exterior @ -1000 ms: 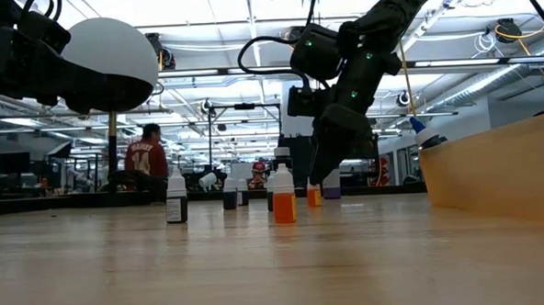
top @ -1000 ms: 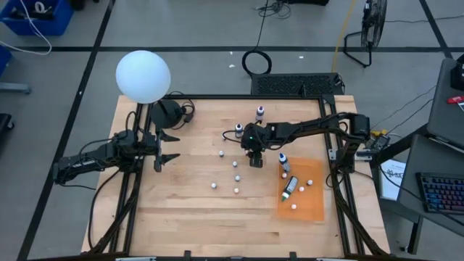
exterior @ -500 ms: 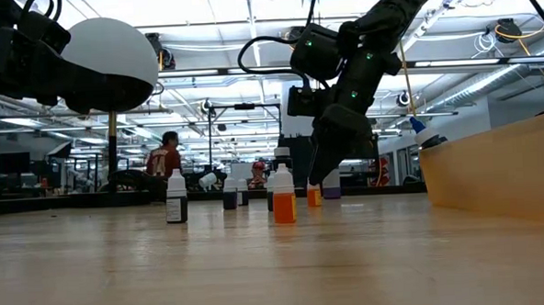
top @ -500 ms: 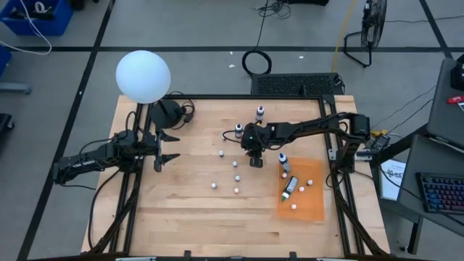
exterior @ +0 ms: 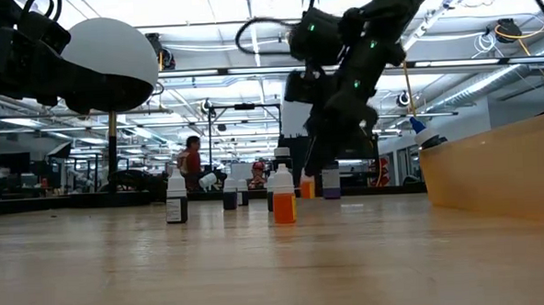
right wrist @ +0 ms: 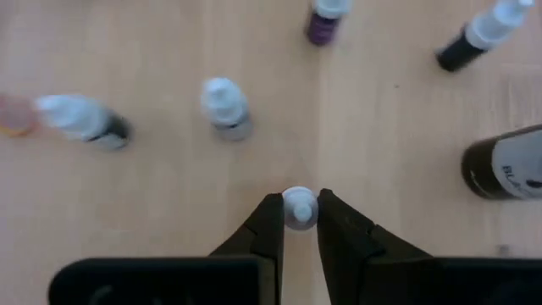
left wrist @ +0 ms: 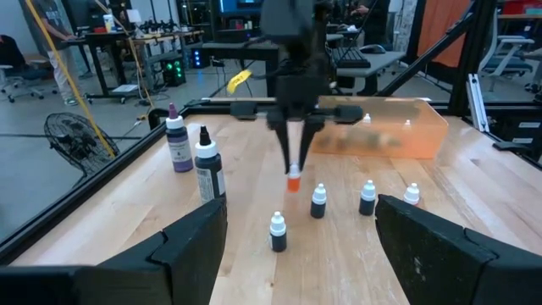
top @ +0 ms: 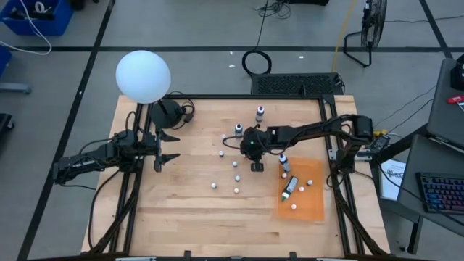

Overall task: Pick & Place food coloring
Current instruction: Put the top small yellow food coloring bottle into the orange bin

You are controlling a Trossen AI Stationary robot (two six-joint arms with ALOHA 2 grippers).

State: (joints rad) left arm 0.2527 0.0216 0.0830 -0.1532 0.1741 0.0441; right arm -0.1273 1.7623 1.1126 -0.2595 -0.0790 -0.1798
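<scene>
Pinching a small white-capped food coloring bottle point(right wrist: 298, 208) mid-table, the right gripper point(right wrist: 298, 222) has its fingers clamped on the cap. Left gripper point(top: 164, 148) hangs wide open near the table's left edge, well apart from the other bottles point(top: 236, 176).

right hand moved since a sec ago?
Yes. In the high view the right hand, shut on a small white-capped bottle, has shifted slightly toward the table's near edge, against the fixed orange sheet.

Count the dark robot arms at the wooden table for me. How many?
2. The left arm's left gripper hangs open over the wooden table's left side. The right arm's right gripper, near the middle, is shut on a tiny white-capped orange bottle.
</scene>
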